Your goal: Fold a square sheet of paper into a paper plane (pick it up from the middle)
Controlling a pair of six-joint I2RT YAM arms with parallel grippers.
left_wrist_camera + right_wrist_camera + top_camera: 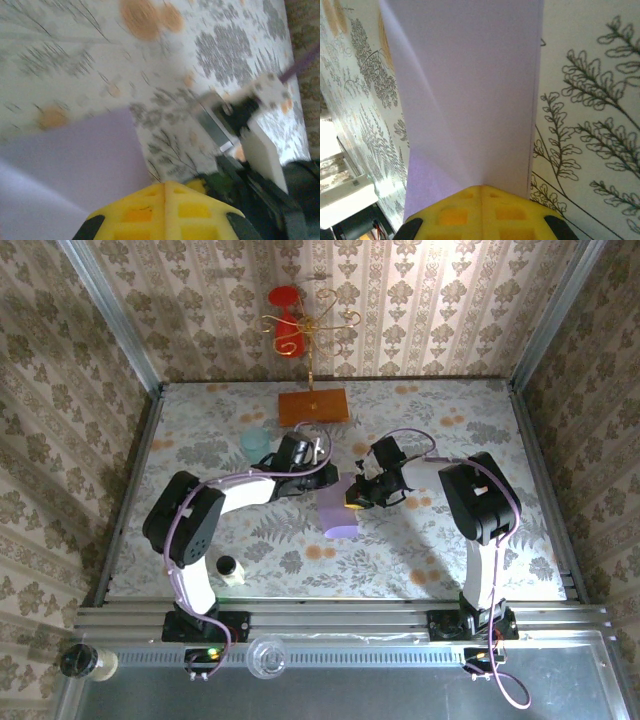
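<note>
My left gripper is nearly closed, fingertips almost together. The lilac sheet of paper reaches their left side; I cannot tell whether it is pinched. My right gripper is nearly closed on the same sheet, creases fanning from the tips. The sheet sits mid-table, between both grippers.

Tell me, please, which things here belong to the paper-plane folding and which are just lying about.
For the job:
lilac paper sheet

Lying about:
wooden board
teal cup
small white bottle
red-and-gold ornament stand
</note>
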